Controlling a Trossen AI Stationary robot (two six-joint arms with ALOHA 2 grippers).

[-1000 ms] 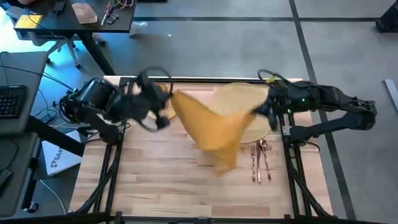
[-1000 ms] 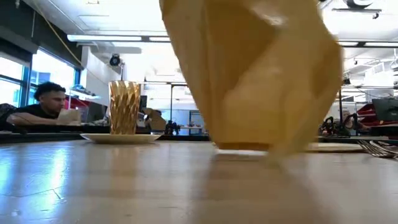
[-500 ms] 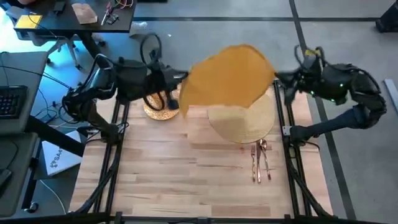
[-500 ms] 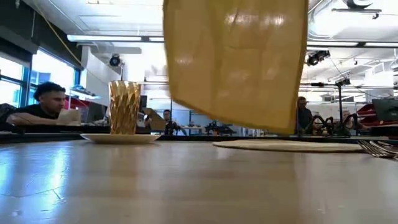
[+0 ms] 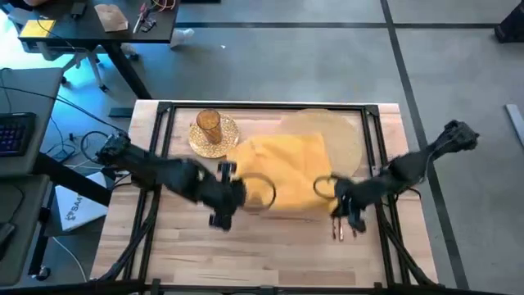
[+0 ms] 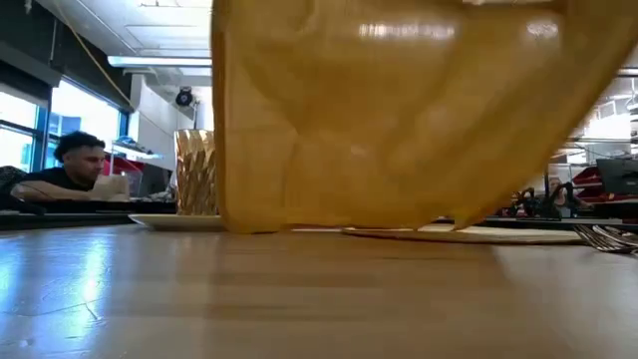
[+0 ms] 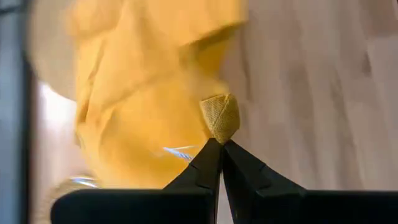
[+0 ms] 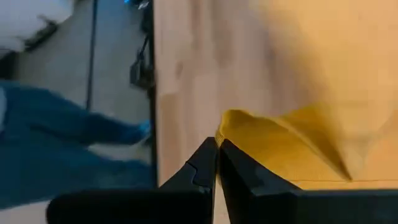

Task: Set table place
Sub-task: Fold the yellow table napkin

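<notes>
The yellow cloth napkin (image 5: 286,168) hangs spread between my two grippers over the middle of the table (image 5: 246,254), and its far part lies across the round woven placemat (image 5: 340,135). My left gripper (image 5: 244,197) is shut on its near left corner and my right gripper (image 5: 332,192) on its near right corner. In the low view the napkin (image 6: 399,120) fills the picture, its lower edge just above the table top. The amber glass (image 5: 209,123) stands on the gold plate (image 5: 221,146) at the far left. The copper cutlery (image 5: 344,229) lies beside the right gripper. My left gripper pinches one corner of the napkin (image 7: 219,118) between its two fingertips, and a small bunched tip of cloth sticks out past them. The rest of the cloth falls away from the fingers, slack and creased. My right gripper pinches the other near corner of the napkin (image 8: 235,123) between its two fingertips, at the cloth's edge. The cloth runs away from the fingers in soft folds.
A black frame rail (image 5: 262,105) runs around the table's far edge and sides. Bare wood lies toward the near edge. A person (image 6: 70,170) sits at a desk in the room beyond the table.
Both grippers first swung the napkin up and toward the far edge, where it spread out flat in the air. They have then come down and toward the near edge, closer together. The napkin now drapes low over the table's middle and the placemat.
</notes>
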